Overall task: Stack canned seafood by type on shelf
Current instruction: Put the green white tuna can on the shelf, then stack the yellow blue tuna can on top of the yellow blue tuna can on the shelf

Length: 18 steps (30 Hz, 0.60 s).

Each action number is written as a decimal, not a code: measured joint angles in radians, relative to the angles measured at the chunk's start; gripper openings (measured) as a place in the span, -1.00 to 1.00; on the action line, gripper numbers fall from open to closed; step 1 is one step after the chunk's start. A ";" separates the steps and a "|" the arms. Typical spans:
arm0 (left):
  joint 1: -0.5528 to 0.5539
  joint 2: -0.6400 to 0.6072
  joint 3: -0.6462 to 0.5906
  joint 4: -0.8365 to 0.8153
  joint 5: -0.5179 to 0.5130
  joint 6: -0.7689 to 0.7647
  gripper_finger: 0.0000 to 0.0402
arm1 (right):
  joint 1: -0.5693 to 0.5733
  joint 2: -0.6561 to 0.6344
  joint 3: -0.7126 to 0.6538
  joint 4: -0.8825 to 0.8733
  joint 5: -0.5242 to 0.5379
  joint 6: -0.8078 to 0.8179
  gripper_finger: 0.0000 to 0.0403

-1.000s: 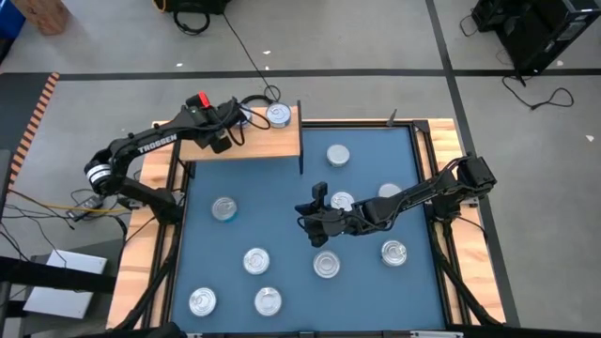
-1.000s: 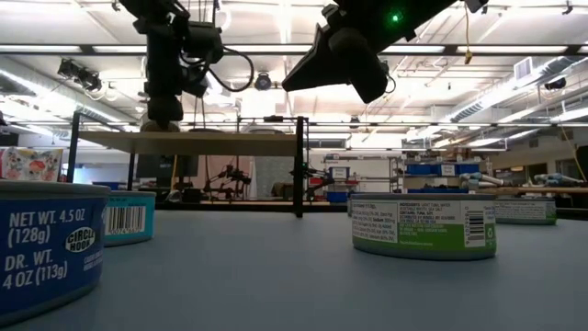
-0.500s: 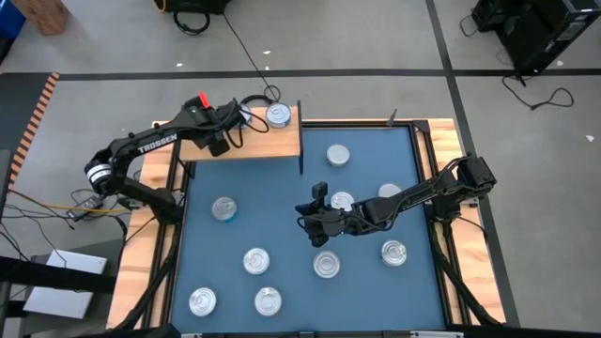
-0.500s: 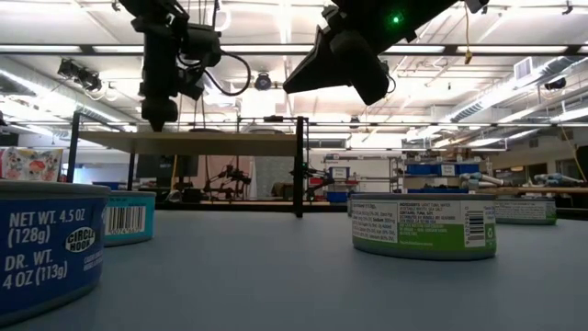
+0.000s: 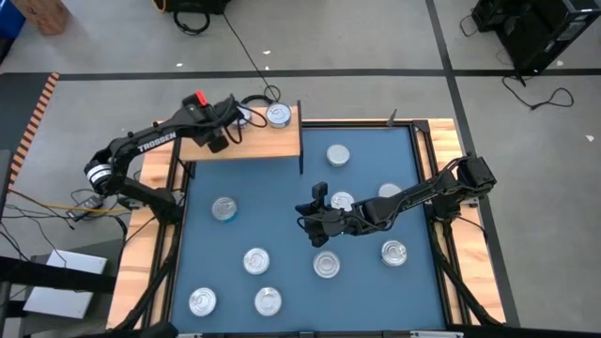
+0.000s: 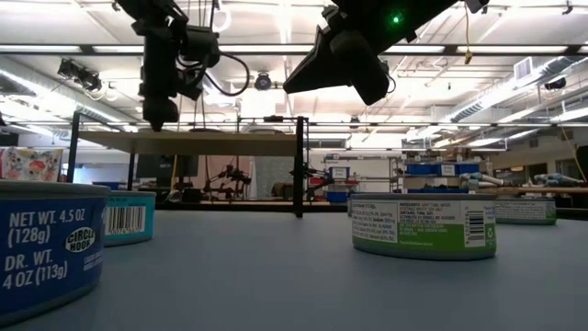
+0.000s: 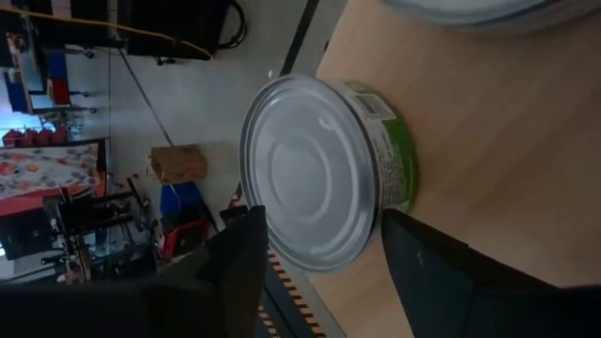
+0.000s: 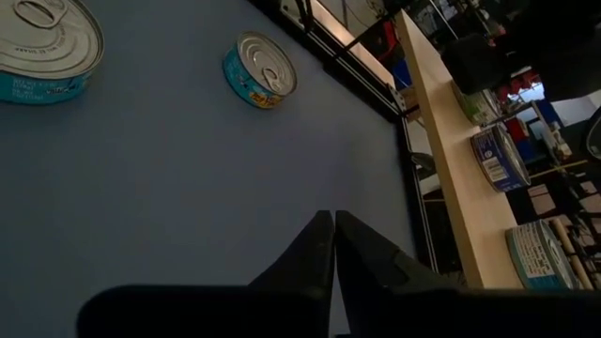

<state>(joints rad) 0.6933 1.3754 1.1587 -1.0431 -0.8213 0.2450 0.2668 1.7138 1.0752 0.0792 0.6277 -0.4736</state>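
The blue tabletop (image 5: 291,188) lies beneath the right end effector (image 5: 315,228), whose fingers are pressed together on nothing, tins scattered around it. The wooden shelf (image 5: 254,143) lies under the left end effector (image 5: 228,123), fingers spread, a green-labelled tin (image 7: 324,174) standing between them, untouched.

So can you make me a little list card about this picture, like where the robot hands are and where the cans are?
left gripper: open, over the shelf, fingers either side of a green-label can, not clamped
right gripper: shut, empty, above the blue tabletop's middle
shelf: light wood board at the table's far left corner
green-label can: sitting on the shelf
cans on the shelf: a green-label one, more partly seen in the wrist views
blue tabletop: nine loose cans seen from above
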 joint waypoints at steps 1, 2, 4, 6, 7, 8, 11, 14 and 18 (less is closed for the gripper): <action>0.005 0.000 0.000 0.000 0.000 0.000 0.04 | 0.000 0.000 0.000 0.000 0.000 0.000 -0.87; 0.007 0.000 0.000 -0.001 0.001 0.000 0.04 | 0.000 0.000 0.000 0.000 0.000 0.000 -0.87; 0.008 0.000 0.000 -0.001 0.000 0.000 0.04 | 0.000 0.000 0.000 0.000 0.000 0.000 -0.86; 0.007 -0.002 0.000 -0.002 0.000 0.001 0.03 | 0.000 0.000 0.000 0.000 0.000 0.000 -0.86; 0.002 -0.006 0.000 -0.002 0.001 0.001 0.03 | 0.000 0.000 0.000 0.000 0.000 0.000 -0.86; -0.006 -0.008 0.004 -0.007 0.000 -0.004 0.01 | 0.000 0.000 0.000 0.000 0.000 0.000 -0.87; -0.036 -0.022 0.020 -0.012 0.002 -0.032 -0.08 | 0.000 0.000 0.000 0.002 0.000 0.003 -0.86; -0.079 -0.054 0.027 -0.013 0.034 -0.053 -0.25 | 0.000 0.000 0.000 0.005 0.000 0.008 -0.86; -0.149 -0.102 0.026 -0.010 0.145 -0.095 -0.55 | -0.023 0.001 0.000 0.024 -0.154 0.129 -0.90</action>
<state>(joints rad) 0.5445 1.2735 1.1843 -1.0531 -0.6759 0.1497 0.2439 1.7148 1.0752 0.1027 0.4736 -0.3441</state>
